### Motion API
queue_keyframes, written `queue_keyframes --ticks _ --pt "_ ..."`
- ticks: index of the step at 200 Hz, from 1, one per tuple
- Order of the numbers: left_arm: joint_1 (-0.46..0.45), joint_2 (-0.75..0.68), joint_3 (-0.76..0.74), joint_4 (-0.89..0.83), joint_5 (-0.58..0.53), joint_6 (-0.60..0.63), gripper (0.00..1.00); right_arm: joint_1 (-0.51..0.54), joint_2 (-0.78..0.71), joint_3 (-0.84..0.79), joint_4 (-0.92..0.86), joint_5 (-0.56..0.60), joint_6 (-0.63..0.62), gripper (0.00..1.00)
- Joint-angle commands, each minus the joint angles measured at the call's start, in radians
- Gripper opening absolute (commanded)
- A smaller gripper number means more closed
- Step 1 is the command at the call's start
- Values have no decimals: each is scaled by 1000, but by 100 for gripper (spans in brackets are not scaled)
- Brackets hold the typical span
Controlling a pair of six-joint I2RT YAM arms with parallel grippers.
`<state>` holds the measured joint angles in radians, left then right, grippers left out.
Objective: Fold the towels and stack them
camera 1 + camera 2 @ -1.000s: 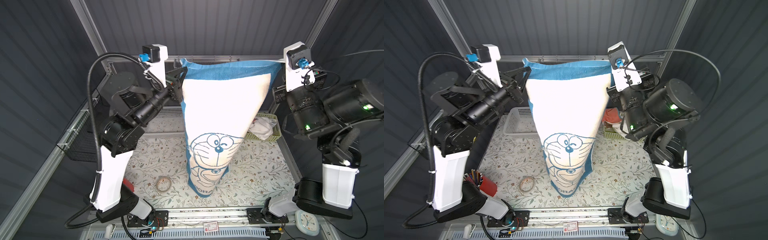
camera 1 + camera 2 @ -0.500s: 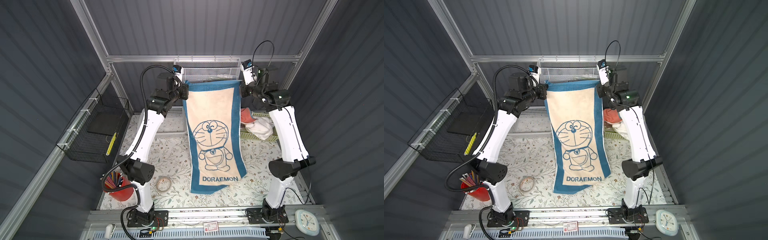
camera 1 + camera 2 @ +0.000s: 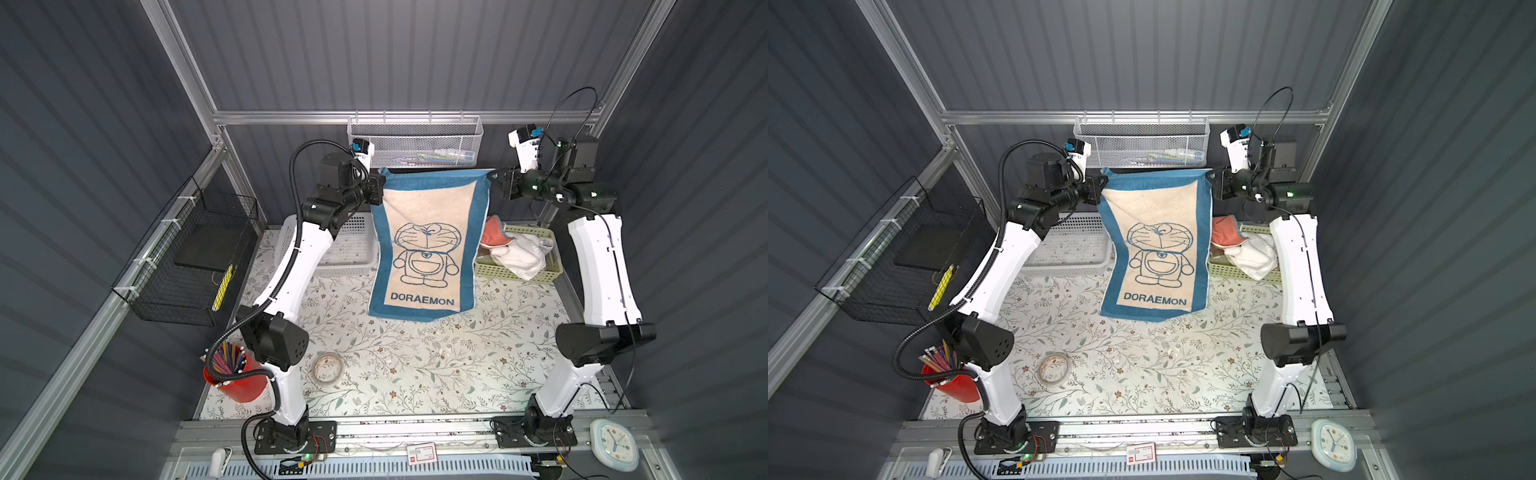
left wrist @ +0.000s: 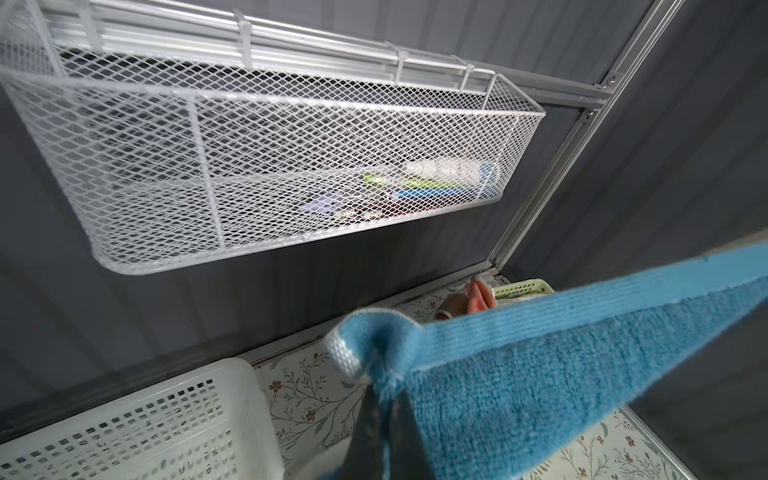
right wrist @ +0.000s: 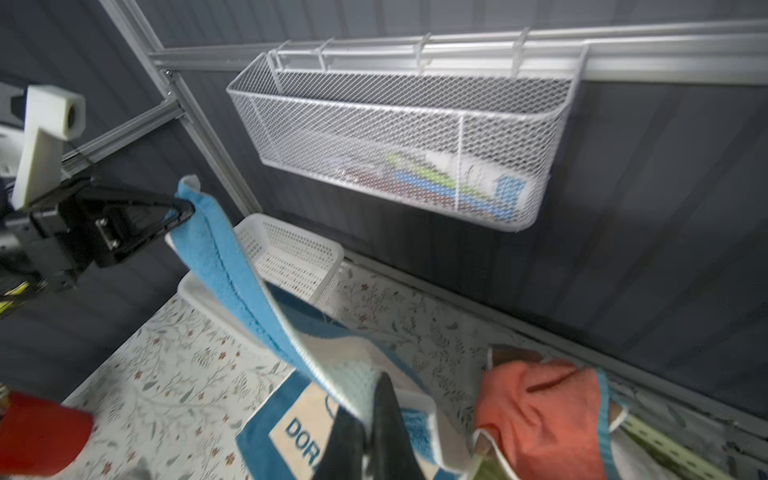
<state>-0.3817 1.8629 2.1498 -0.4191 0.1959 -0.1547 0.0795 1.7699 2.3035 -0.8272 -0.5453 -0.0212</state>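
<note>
White-shelled arms with black joints, black left claw and right claw, ribbed black conduit on the left.

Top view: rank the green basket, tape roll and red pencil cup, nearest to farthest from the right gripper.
From the right gripper, shut on the Doraemon towel's top corner:
1. Green basket, just below it at the back right.
2. Tape roll, towards the front, left of centre.
3. Red pencil cup, at the front left corner.

Towel blue border, cream centre, blue line drawing; table floral; basket green.
</note>
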Motion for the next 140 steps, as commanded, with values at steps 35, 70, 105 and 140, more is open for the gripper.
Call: queue_keyframes --ticks 35,70,105,140 --pt "-186 -179 225 -114 -96 111 0 -9 -327 12 37 34 -10 0" --pt "-251 -257 298 -115 -101 105 0 -10 -461 99 58 31 21 0" --pt "-254 -322 306 -86 -80 108 0 -10 -479 222 49 21 56 0" --pt "-254 -322 339 -117 -112 129 0 -9 -445 251 46 64 48 0"
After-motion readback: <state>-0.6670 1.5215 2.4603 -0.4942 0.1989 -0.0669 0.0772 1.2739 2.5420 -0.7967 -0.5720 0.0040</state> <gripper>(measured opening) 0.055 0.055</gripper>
